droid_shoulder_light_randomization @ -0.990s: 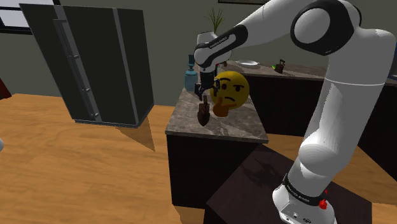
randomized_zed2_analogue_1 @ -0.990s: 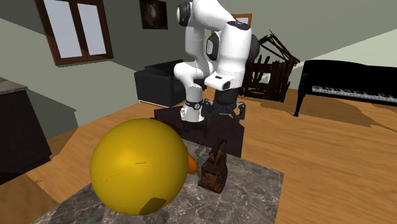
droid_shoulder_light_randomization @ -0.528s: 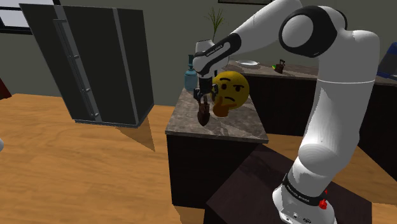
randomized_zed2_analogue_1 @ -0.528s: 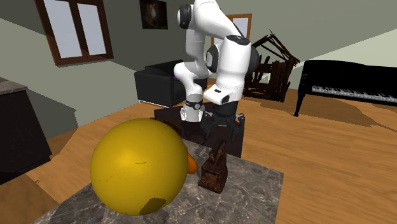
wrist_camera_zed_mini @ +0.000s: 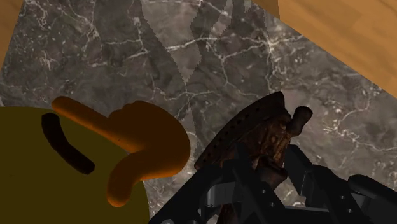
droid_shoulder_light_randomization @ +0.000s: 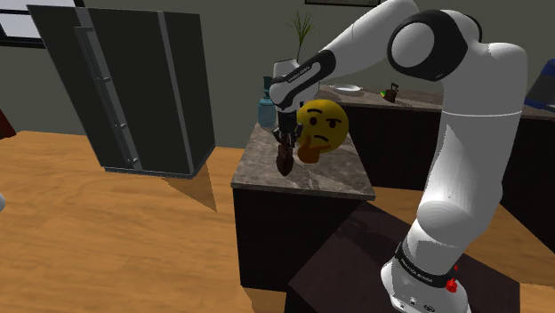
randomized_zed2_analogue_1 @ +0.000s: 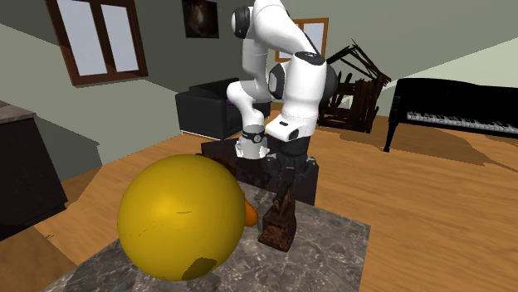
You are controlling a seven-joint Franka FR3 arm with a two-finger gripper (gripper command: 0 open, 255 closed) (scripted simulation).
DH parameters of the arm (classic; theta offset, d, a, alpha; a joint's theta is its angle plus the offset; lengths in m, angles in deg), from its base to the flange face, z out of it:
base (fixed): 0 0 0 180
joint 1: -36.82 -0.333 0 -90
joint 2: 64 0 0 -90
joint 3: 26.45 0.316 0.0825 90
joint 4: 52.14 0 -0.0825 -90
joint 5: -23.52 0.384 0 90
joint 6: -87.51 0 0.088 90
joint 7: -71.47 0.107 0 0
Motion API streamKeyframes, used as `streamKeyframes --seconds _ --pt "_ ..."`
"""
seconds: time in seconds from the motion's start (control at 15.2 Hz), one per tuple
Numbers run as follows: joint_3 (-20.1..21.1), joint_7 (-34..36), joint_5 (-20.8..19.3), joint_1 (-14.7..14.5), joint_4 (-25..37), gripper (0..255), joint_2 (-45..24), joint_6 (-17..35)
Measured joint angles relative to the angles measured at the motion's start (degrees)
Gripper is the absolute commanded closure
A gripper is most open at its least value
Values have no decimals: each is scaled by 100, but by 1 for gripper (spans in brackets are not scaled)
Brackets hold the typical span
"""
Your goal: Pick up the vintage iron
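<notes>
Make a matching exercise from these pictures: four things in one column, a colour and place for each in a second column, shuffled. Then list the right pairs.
Things:
1. vintage iron
2. emoji ball
3. piano
4. refrigerator

Colours and places:
A. black, on the wood floor at the second exterior view's right
B. yellow, on the marble counter beside the iron
C. dark grey, standing at the shoulder view's left
D. rusty brown, on the counter right under the gripper

Pairs: 1-D, 2-B, 3-A, 4-C.
</notes>
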Motion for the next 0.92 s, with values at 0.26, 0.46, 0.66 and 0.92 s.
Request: streamKeyframes --seconds 0.26,0.46,0.66,0.92 --pt "0 0 0 0 4 255 -2 2" --pt "1 -4 2 -2 18 255 45 -70" --pt "2 -21 7 -3 115 255 132 -254" --pt "4 -44 16 -5 289 255 239 -535"
